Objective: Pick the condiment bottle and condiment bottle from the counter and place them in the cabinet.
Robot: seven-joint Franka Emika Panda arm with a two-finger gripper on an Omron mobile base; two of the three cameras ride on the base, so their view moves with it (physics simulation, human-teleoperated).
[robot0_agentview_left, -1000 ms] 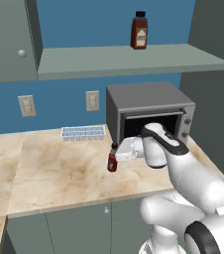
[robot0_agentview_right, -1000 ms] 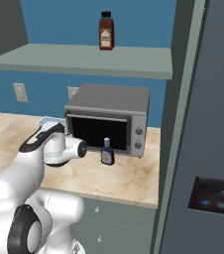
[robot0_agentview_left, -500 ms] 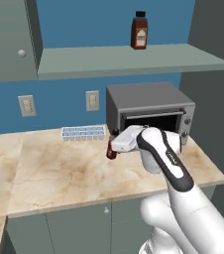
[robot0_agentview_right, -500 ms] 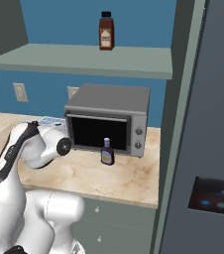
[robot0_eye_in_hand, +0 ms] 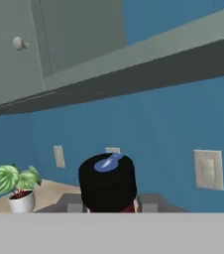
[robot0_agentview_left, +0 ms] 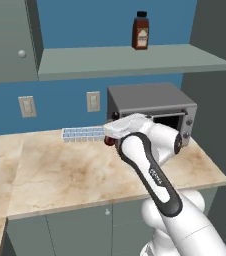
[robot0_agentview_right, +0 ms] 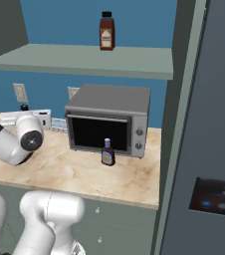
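My gripper (robot0_agentview_left: 110, 139) is shut on a small dark red condiment bottle (robot0_agentview_left: 108, 142), held in the air above the counter, just left of the toaster oven. In the hand view its black cap (robot0_eye_in_hand: 107, 181) sits between my fingertips, facing the blue wall. A second brown condiment bottle (robot0_agentview_left: 141, 31) stands upright on the open cabinet shelf (robot0_agentview_left: 125, 61) above the oven, also seen from the right (robot0_agentview_right: 106, 31). A third small bottle (robot0_agentview_right: 107, 152) with a purple label stands on the counter in front of the oven door.
The grey toaster oven (robot0_agentview_right: 108, 119) stands at the counter's right end. An ice tray (robot0_agentview_left: 82, 133) lies by the wall. A closed cabinet door (robot0_agentview_left: 7, 40) with a knob hangs upper left. A potted plant (robot0_eye_in_hand: 15, 186) stands on the counter. A tall fridge (robot0_agentview_right: 209, 149) stands at the right.
The arm has risen and swung left, carrying the dark red bottle up from in front of the oven. The other two bottles have not moved.
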